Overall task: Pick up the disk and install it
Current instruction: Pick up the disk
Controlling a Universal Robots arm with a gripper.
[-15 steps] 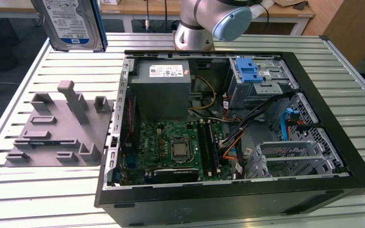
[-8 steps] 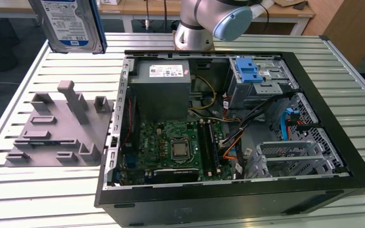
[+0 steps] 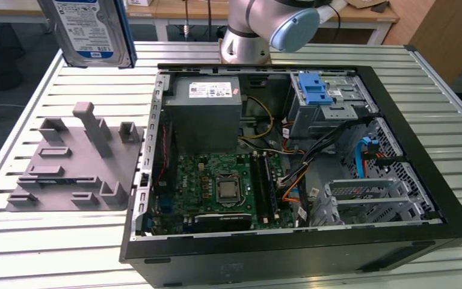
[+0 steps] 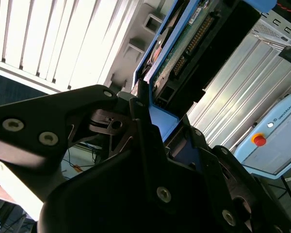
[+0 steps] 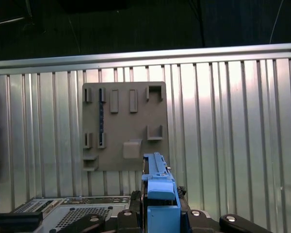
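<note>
Disk [image 3: 86, 27]: hung upright, upper left of exterior view, probably to clear the computer case [image 3: 295, 256].
End effector [image 4: 155, 114]: pinched the disk's blue frame.

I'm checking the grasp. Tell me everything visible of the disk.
The disk is a silver metal drive with a white-and-blue label and blue plastic carrier frame. It hangs upright above the slatted table, at the exterior view's left of the open case. The second wrist view shows its green circuit board; the tool clamps its frame.
</note>
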